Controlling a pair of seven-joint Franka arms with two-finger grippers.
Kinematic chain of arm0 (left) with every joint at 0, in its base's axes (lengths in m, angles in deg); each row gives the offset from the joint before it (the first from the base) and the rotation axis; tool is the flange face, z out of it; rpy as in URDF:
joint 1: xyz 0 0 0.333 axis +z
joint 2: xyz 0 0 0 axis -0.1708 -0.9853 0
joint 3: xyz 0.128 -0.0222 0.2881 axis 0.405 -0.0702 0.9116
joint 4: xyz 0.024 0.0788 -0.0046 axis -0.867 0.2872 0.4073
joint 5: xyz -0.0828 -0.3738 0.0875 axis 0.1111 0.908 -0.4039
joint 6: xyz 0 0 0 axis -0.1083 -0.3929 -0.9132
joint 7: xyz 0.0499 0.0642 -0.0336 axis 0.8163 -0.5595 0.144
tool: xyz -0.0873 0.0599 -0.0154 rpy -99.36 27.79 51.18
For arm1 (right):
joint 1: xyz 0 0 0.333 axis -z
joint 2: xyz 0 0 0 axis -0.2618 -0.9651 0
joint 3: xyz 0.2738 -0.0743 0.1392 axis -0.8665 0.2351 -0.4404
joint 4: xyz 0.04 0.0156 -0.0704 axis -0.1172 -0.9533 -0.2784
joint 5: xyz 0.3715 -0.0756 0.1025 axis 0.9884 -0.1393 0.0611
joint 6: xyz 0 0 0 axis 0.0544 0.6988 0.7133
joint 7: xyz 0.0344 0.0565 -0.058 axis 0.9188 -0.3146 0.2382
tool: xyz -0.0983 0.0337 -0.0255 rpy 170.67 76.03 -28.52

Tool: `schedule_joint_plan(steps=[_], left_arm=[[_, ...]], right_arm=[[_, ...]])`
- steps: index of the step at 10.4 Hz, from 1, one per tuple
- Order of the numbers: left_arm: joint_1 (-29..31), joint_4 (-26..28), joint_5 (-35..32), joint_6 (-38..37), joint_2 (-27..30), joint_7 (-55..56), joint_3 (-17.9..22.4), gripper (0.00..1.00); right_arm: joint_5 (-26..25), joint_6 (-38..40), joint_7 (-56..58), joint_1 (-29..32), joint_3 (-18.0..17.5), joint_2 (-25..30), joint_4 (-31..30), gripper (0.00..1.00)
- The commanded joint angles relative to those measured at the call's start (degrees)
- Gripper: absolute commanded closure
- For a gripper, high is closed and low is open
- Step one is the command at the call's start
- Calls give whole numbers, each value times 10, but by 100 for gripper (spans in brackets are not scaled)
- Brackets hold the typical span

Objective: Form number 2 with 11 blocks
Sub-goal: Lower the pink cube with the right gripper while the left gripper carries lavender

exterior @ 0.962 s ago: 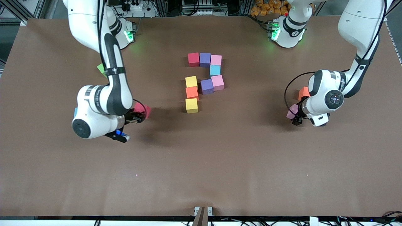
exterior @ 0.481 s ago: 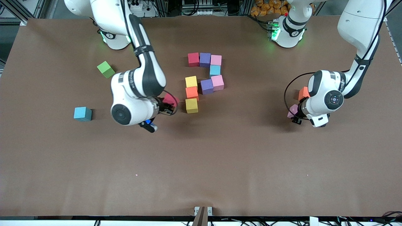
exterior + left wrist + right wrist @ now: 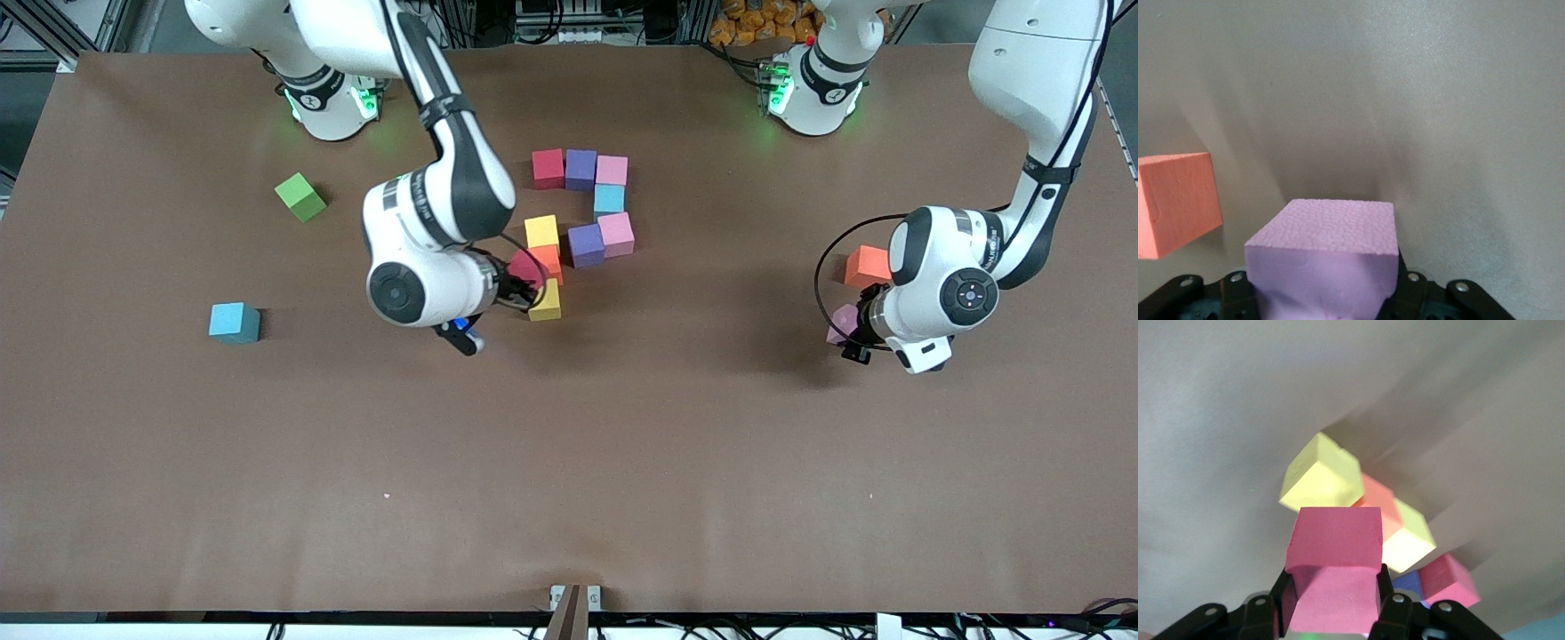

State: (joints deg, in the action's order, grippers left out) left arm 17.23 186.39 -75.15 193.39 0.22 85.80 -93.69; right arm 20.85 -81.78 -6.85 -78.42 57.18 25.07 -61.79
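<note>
In the front view my right wrist covers only part of the red block (image 3: 524, 267) I carry, and that block overlaps the orange block (image 3: 548, 259) and part of the lower yellow block (image 3: 546, 302). My left wrist hides much of the pink block (image 3: 841, 322) in my left gripper (image 3: 852, 342). In the left wrist view the picture's edge cuts off a loose orange block (image 3: 1175, 203) and my fingers. In the right wrist view, the row of blocks past the red one shows with clear edges.
</note>
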Motion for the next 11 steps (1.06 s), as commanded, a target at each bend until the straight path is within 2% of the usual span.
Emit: schedule_joint_plan(steps=[1,4,7,8,11], left_arm=[[-8,-6,-12,-12,4,37,-3,100],[-15,-11,-11,-12,5,65,-13,100],[-15,-12,-10,-12,5,75,-20,99],[-15,-12,-10,-12,5,81,-21,99],[-16,-12,-10,-12,5,88,-24,99]], right_arm=[[36,-57,-83,-29,-5,0,1,76],[35,-176,-255,-33,-55,0,-2,84],[36,-189,-310,-37,-59,-7,-11,84],[32,-209,-352,-42,-59,-7,-15,84],[21,-294,-366,-82,-60,-7,-61,84]])
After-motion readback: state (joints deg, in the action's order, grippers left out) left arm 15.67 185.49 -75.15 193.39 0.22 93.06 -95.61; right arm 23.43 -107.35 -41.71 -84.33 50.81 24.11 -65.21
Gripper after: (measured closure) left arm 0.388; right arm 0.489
